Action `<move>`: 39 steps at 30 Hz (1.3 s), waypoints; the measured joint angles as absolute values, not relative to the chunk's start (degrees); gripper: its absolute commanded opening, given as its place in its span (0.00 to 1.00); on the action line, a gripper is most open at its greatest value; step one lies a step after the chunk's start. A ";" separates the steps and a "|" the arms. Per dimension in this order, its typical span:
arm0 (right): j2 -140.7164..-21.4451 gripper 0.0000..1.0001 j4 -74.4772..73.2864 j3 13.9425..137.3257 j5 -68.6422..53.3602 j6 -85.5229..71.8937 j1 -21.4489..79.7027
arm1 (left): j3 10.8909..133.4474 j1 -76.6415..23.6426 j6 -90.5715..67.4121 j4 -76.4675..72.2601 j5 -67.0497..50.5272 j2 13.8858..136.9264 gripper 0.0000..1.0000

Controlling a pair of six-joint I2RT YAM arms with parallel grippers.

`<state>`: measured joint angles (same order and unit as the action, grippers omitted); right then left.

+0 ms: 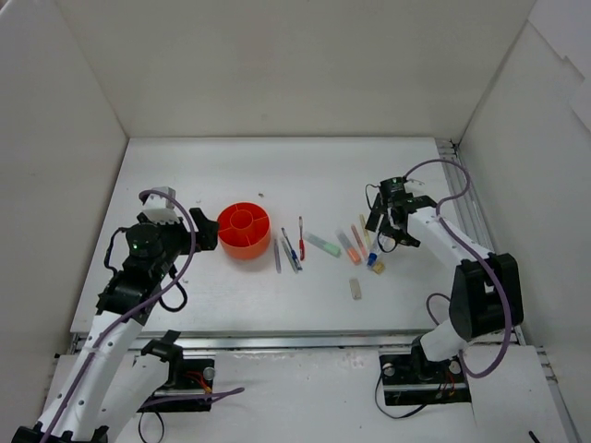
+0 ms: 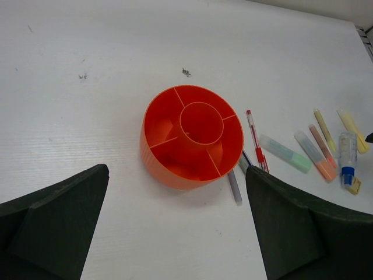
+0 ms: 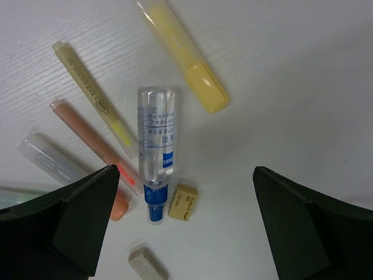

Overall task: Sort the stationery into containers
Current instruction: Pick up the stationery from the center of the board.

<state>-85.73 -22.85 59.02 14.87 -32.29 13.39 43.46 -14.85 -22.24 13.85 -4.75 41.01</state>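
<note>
Where the bowl (image 2: 152, 163) overlaps, grey pen (image 2: 234, 188) hides.

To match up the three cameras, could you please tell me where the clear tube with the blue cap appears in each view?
Top external: the clear tube lies right of centre, at the right end of the row of stationery.
Left wrist: the clear tube is at the far right edge.
Right wrist: the clear tube is near the centre, cap towards the bottom.
Shared landmark: the tan eraser beside its blue cap.
</note>
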 measured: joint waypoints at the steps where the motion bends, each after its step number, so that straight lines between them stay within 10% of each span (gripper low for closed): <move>1: -87.18 0.95 -22.79 59.61 15.18 -32.75 13.61 | 43.18 -14.85 -22.41 13.93 -4.12 40.49 0.99; 16: -99.66 0.66 -20.43 62.19 15.79 -38.79 13.98 | 42.98 -14.85 -23.00 13.45 -1.06 39.31 0.99; 26: -101.65 0.25 -18.70 62.13 14.57 -41.36 13.98 | 42.98 -14.85 -22.94 13.41 -3.62 39.75 0.99; 39: -86.48 0.05 -17.37 56.84 12.97 -42.17 13.98 | 42.22 -16.99 -19.07 8.21 -16.73 42.26 0.99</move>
